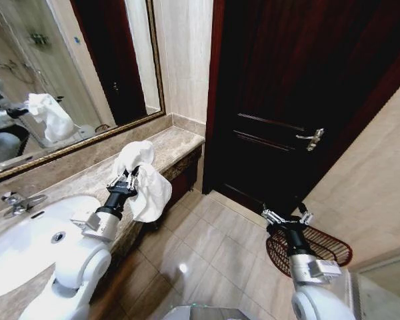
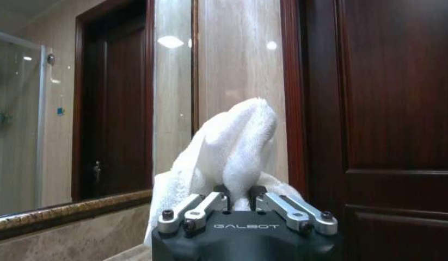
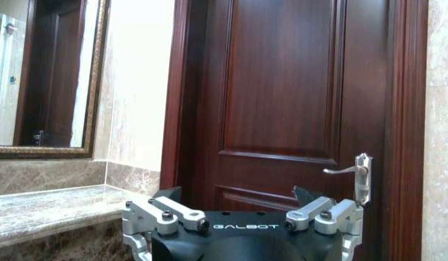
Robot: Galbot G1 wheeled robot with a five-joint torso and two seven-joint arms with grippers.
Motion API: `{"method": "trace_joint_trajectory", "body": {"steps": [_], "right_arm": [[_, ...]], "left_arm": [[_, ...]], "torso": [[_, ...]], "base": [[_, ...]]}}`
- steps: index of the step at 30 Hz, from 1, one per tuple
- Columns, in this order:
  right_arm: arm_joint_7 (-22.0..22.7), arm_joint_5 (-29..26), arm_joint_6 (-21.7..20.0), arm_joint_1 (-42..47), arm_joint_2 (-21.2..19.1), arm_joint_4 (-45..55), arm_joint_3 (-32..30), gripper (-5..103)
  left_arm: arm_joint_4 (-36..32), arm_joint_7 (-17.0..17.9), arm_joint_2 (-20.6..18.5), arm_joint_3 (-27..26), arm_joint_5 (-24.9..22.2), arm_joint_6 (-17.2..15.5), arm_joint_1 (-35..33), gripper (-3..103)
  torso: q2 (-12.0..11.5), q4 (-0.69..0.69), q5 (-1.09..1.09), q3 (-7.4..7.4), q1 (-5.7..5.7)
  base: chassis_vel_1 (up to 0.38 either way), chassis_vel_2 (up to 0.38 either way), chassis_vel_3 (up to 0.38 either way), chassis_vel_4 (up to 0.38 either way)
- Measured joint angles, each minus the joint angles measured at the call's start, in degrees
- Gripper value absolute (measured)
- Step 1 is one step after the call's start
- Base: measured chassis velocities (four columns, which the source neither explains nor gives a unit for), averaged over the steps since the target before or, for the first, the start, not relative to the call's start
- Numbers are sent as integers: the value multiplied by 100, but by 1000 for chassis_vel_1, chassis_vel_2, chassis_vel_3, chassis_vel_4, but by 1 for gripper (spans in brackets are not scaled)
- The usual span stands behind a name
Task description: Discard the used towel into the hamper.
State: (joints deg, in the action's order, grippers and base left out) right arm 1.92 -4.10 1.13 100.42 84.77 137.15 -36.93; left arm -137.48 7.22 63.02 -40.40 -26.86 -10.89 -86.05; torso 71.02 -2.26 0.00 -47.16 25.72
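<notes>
A white towel [image 1: 143,181] hangs bunched in my left gripper [image 1: 128,179], lifted just above the marble counter's front edge. In the left wrist view the towel [image 2: 231,152] rises from between the shut fingers [image 2: 209,204]. The hamper [image 1: 327,248], a dark reddish-brown wire basket, stands on the floor at the right by the wall, partly behind my right arm. My right gripper [image 1: 287,217] hovers over the hamper's near rim, open with nothing in it; the right wrist view shows its fingers [image 3: 173,215] spread wide.
A marble counter [image 1: 177,147] with a white sink [image 1: 27,247] and faucet [image 1: 17,201] runs along the left under a framed mirror [image 1: 67,80]. A dark wooden door [image 1: 300,100] with a lever handle [image 1: 312,139] stands ahead. Tiled floor [image 1: 213,253] lies between counter and hamper.
</notes>
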Motion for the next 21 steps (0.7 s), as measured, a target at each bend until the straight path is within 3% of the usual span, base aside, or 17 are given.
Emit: {"method": "trace_joint_trajectory", "body": {"steps": [11, 21], "right_arm": [[1, 107, 10, -5, 83, 1, 61, 100], [-1, 163, 18, 27, 149, 35, 116, 100]], "left_arm": [[168, -159, -25, -31, 179, 247, -32, 15], [288, -322, -45, -45, 353, 467, -97, 15]], "torso": [[-344, 0, -1, 190, -162], [-520, 1, -1, 286, -241]], "base": [[0, 0, 0, 0], [0, 0, 0, 0]]}}
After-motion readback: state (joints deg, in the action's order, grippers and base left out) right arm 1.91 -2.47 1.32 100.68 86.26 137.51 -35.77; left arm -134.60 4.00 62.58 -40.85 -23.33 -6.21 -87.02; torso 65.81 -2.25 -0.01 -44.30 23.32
